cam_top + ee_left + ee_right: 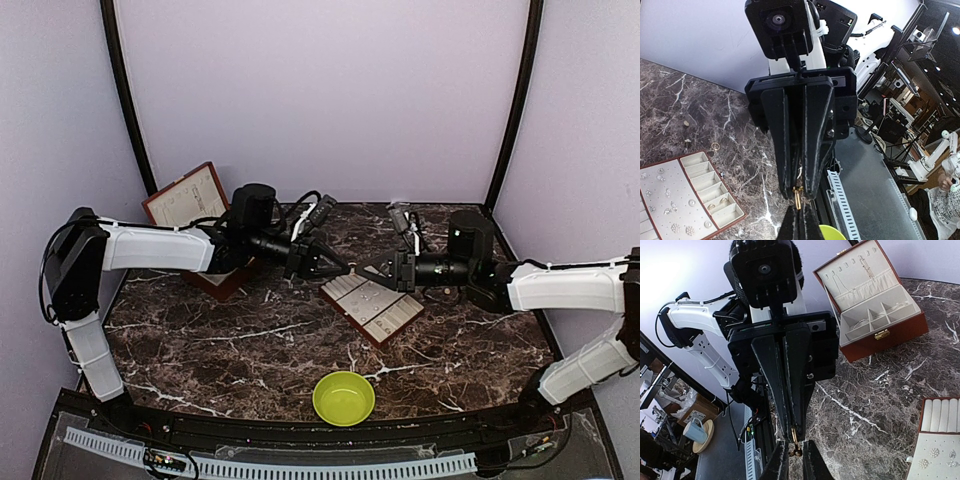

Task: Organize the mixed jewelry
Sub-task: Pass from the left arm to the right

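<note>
While both arms are reaching level over the tray (372,308), left gripper (799,196) and right gripper (795,446) are together pinching one small gold piece (798,194).

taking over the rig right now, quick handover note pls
Left gripper: shut on a small gold piece, held up near the tray.
Right gripper: tips at the same piece, grip unclear.
Done: studs and rings sit in the tray.
Left: place the gold piece, then clear the loose pieces on the table. The box stands open.
</note>
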Controlling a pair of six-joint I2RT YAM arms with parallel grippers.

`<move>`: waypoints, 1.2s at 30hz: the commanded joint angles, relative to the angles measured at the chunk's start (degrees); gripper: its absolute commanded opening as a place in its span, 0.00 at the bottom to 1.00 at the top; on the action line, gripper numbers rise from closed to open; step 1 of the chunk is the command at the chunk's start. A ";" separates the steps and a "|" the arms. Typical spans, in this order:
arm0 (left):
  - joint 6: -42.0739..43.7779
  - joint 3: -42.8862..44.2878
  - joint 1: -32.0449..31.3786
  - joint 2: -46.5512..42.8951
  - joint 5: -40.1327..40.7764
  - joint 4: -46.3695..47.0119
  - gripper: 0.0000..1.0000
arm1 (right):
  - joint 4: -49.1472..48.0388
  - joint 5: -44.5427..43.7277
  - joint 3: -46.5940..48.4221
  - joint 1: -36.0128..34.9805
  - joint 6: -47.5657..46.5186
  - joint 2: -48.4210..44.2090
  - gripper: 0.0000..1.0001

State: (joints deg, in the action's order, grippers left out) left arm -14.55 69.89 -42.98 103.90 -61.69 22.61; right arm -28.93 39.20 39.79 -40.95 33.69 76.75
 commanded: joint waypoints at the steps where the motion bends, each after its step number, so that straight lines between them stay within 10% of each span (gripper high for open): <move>1: 1.17 -0.98 -0.11 -3.18 -0.91 1.26 0.00 | -2.89 -0.29 1.62 -0.54 0.49 0.60 0.09; 9: 1.65 -1.07 -0.15 -3.05 -0.12 0.70 0.05 | -2.78 -2.09 1.17 -0.54 0.32 0.06 0.03; 17: 1.94 -2.78 1.37 -5.42 3.40 -1.99 0.49 | 11.63 -7.60 5.14 -0.45 -9.52 -0.42 0.02; 36: 10.34 -8.08 10.40 -18.74 20.08 -17.51 0.53 | 32.46 -25.17 18.87 -0.45 -27.23 13.97 0.02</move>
State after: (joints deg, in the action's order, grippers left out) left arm -8.58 63.00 -33.19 88.03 -46.13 10.74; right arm 1.56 18.48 54.72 -40.95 10.39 87.29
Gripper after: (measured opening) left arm 0.526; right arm 0.027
